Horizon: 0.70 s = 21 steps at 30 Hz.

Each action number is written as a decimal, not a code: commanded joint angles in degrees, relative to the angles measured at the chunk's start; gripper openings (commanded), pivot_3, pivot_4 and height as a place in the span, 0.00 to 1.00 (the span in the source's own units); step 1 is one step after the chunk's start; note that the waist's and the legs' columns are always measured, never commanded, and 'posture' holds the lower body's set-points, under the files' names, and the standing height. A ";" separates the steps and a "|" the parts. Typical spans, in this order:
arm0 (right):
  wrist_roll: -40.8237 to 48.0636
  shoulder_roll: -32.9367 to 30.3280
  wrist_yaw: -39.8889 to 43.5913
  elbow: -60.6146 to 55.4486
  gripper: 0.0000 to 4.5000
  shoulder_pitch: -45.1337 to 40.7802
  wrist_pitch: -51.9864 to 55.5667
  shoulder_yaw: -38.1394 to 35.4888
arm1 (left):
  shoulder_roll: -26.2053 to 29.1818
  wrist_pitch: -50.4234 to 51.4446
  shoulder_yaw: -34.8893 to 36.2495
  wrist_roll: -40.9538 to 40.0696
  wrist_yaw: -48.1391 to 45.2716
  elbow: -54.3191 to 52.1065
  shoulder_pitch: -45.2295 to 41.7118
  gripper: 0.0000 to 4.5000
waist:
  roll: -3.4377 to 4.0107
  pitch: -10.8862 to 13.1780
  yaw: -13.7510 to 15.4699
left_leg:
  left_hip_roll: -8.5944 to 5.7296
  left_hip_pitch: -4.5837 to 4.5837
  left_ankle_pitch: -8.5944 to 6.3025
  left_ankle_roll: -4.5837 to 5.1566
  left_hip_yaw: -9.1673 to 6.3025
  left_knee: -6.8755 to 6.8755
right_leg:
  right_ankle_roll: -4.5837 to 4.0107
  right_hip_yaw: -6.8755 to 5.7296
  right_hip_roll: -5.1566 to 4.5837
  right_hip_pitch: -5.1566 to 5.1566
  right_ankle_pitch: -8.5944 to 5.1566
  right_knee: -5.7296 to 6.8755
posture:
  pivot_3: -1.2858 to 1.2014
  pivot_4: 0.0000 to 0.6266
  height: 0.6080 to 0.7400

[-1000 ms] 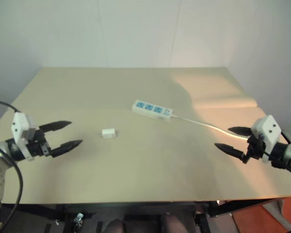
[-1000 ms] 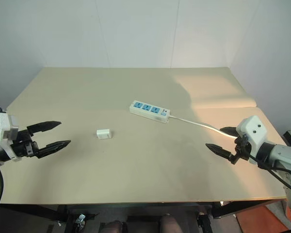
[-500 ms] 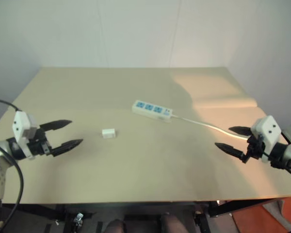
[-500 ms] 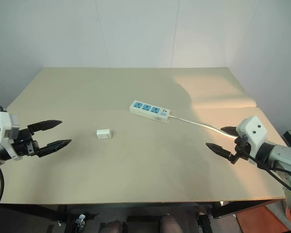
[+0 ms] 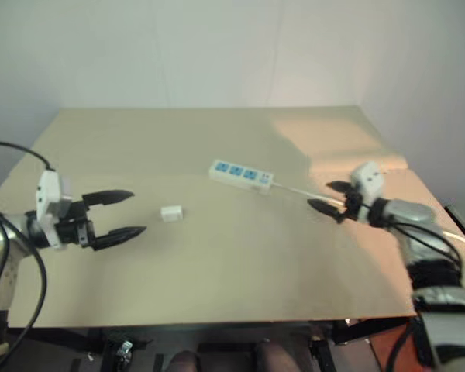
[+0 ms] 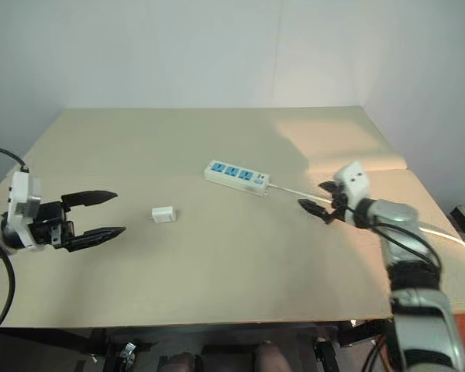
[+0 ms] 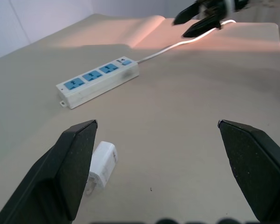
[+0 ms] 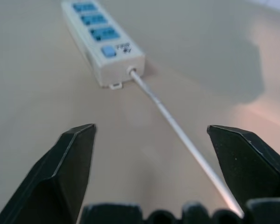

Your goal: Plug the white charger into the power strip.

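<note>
Left eye view shows a broad tan table (image 5: 217,256) reaching back to a pale wall (image 5: 217,46), with a warm patch of light lying across its far right part. On it, a little beyond the middle, lies the power strip (image 5: 241,175), flat with its three blue socket faces turned upward; its long axis runs slantwise from the far left to the near right, and the end with the switch points toward the robot's right. From that end a thin white cable (image 5: 294,191) trails off over the table to the right and passes under the right gripper (image 5: 326,196), which hangs just above the table near that end of the strip, its two black fingers spread wide with nothing between them and pointing along the cable at the strip. The left gripper (image 5: 130,213) is held above the left part of the table, its fingers likewise parted and empty, aimed toward the middle. The white charger (image 5: 172,211) rests on the bare tabletop between the left gripper and the strip, just ahead of the left fingertips and well apart from the strip; in the left wrist view it (image 7: 102,164) lies on its side beside one finger, its prongs toward the camera. Nothing stands between charger and strip.
</note>
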 commanded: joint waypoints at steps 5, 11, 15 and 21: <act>-7.22 5.29 -7.93 24.63 0.99 -14.54 -11.66 0.66 | -1.83 1.70 -2.36 -2.24 2.17 -8.21 -1.62 1.00 | 0.01 0.05 0.30 | -0.13 -0.12 0.00 -0.01 -0.02 0.00 | 0.02 -0.02 -0.24 -0.05 0.03 -0.06 | 0.52 0.24 1.00; -9.51 6.79 -10.51 29.56 0.99 -17.54 -9.91 0.11 | -1.33 1.18 -1.43 -1.64 2.06 -10.03 2.59 1.00 | 0.01 0.06 -0.02 | -0.11 0.00 0.00 0.00 -0.02 0.01 | 0.04 -0.01 -0.20 0.02 0.05 -0.01 | 0.52 0.24 1.00; -9.26 8.37 -14.00 31.45 0.99 -19.62 -3.43 -1.63 | -1.21 1.10 -2.43 -1.29 1.99 -10.39 2.50 1.00 | 0.01 0.06 -0.56 | -0.07 0.06 0.00 0.00 -0.03 0.01 | 0.01 0.00 -0.10 0.03 0.07 0.06 | 0.52 0.24 1.00; -10.09 8.99 -14.91 31.86 0.79 -20.68 0.54 -2.76 | -1.52 0.59 -3.35 -0.55 2.15 -10.28 2.10 1.00 | 0.02 0.06 -1.23 | -0.07 0.01 0.00 -0.01 -0.07 0.01 | 0.01 -0.02 -0.10 0.03 0.07 0.02 | 0.52 0.24 1.00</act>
